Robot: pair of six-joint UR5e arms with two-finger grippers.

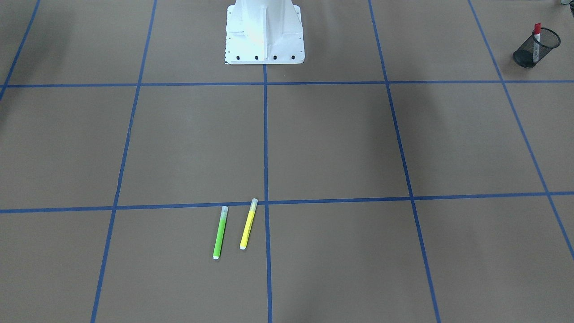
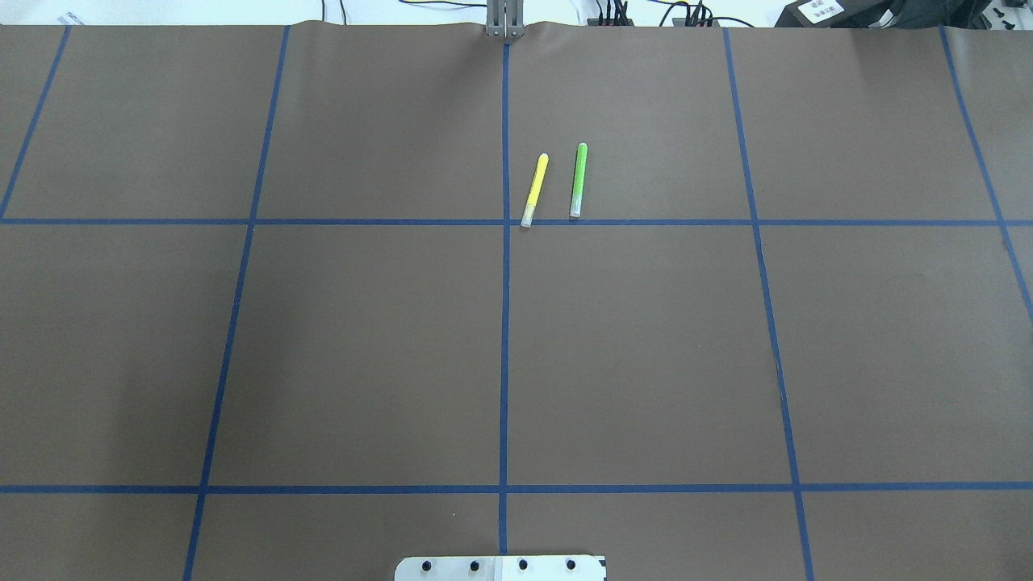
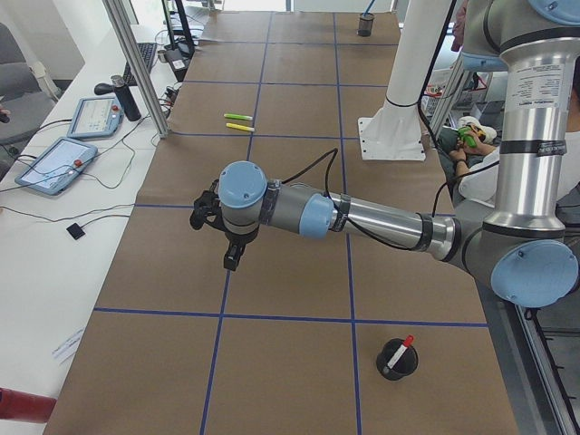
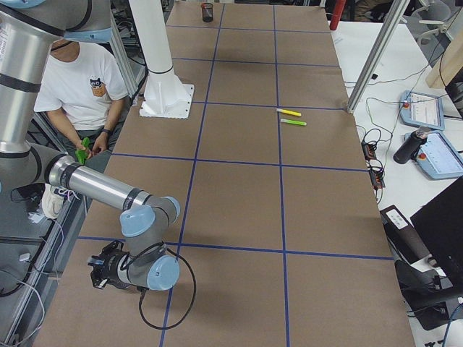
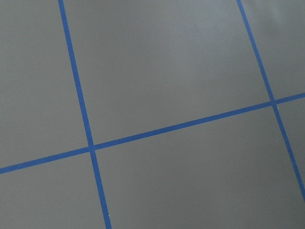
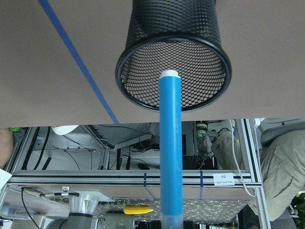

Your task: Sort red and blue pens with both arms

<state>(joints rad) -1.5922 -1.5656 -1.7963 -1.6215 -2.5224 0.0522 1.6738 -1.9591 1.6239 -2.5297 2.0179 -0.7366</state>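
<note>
The blue pen (image 6: 170, 152) juts out from my right gripper in the right wrist view, its white end at the mouth of a black mesh cup (image 6: 174, 47). The fingers themselves lie below that frame's edge. From the right side, my right gripper (image 4: 99, 273) hangs low over the table's near left corner. The red pen (image 1: 536, 41) stands in another black mesh cup (image 1: 536, 48); the left side view shows this red pen (image 3: 399, 352) too. My left gripper (image 3: 232, 257) hovers over bare table away from that cup, and it is wide open.
A green pen (image 1: 220, 232) and a yellow pen (image 1: 248, 224) lie side by side near the table's middle line. The white pedestal base (image 1: 264, 33) stands at the robot's side. A seated person (image 4: 83, 94) is beside the table. Tablets and cables lie along the far bench.
</note>
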